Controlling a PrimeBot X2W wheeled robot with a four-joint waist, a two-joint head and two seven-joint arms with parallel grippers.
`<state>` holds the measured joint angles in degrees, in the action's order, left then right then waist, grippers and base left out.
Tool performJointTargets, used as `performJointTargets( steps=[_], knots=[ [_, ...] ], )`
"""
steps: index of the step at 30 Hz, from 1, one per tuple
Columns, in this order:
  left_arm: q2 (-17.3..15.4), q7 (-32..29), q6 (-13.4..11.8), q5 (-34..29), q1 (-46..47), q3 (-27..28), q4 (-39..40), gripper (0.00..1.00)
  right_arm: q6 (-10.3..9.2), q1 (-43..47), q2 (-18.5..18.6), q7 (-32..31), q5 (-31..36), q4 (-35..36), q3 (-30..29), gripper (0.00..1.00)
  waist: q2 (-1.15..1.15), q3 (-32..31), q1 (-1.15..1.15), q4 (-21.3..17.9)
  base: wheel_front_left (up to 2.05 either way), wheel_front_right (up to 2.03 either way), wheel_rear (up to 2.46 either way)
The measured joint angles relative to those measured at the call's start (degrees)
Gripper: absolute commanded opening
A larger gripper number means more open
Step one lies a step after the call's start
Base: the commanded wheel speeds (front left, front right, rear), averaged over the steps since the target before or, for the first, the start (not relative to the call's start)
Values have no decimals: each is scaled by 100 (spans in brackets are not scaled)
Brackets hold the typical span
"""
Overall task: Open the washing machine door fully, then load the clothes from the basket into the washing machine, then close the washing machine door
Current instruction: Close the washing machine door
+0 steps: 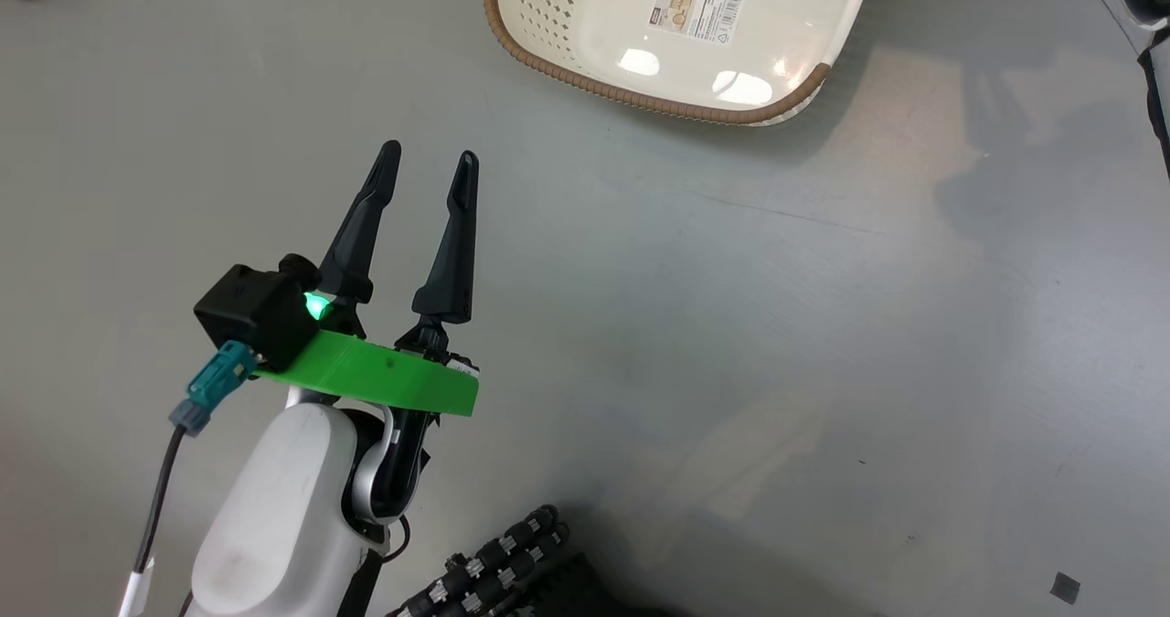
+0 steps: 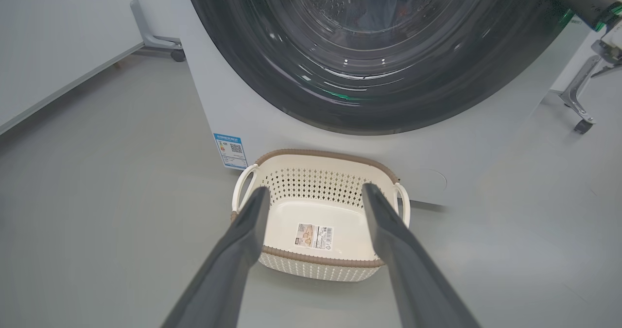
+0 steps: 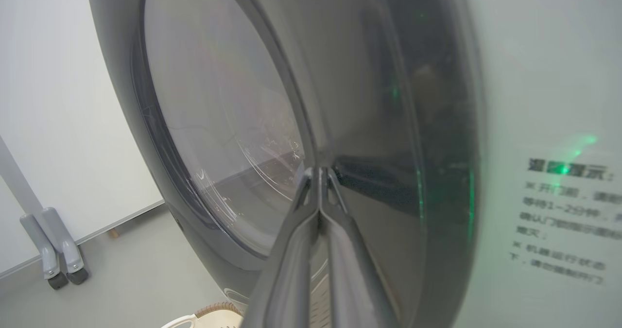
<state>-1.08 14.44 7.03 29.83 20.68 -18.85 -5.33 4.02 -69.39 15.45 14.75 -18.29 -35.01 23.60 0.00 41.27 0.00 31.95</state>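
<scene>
**Head view.** The left hand [image 1: 430,153] is held over the floor [image 1: 823,324] at 8 o'clock, spread wide with nothing in it. The basket [image 1: 658,105] is set on the floor at 12 o'clock, its base bare.

**Left wrist view.** The basket is framed by the open hand, just before the washer [image 2: 272,119]. The door [image 2: 379,109] is seen at 12 o'clock, apparently flush with the washer's front.

**Right wrist view.** The right hand [image 3: 319,172] is closed tight on nothing and is placed at the door's dark ring.
</scene>
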Motion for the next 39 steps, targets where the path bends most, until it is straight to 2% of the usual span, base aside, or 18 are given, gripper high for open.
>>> performJointTargets(
  steps=[14,36,37,39],
  knots=[
    [1,0,-25,-291,50,319,-25,100,123,342,-60,0,-67,-65,64,0,0,-281,0,-307,0,0,0],
    [-1,1,-20,-1034,36,846,-335,100,243,1777,-298,-1,-335,258,-124,0,0,-1189,0,-1085,0,0,0],
    [-1,1,-16,-1077,32,876,-344,100,243,1856,-313,-1,-336,277,-125,3,0,-1236,0,-1132,0,0,0],
    [-1,1,-13,-1116,19,942,-356,100,243,2017,-334,-1,-336,319,-152,42,0,-1332,0,-1223,0,0,0]
  ],
)
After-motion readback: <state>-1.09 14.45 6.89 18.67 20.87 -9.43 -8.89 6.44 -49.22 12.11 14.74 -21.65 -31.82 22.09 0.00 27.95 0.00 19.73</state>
